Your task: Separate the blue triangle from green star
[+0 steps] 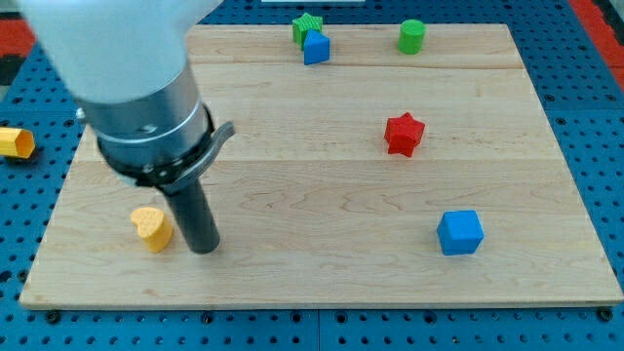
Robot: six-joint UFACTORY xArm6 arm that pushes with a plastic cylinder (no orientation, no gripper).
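Observation:
The blue triangle (316,47) sits near the board's top edge, touching the green star (305,26) just above and to its left. My tip (204,248) rests on the board at the lower left, far from both, right next to a yellow heart-shaped block (150,228).
A green cylinder (411,37) stands at the top right. A red star (403,134) lies right of centre. A blue cube (459,232) sits at the lower right. A yellow block (15,142) lies off the wooden board (322,283) at the left.

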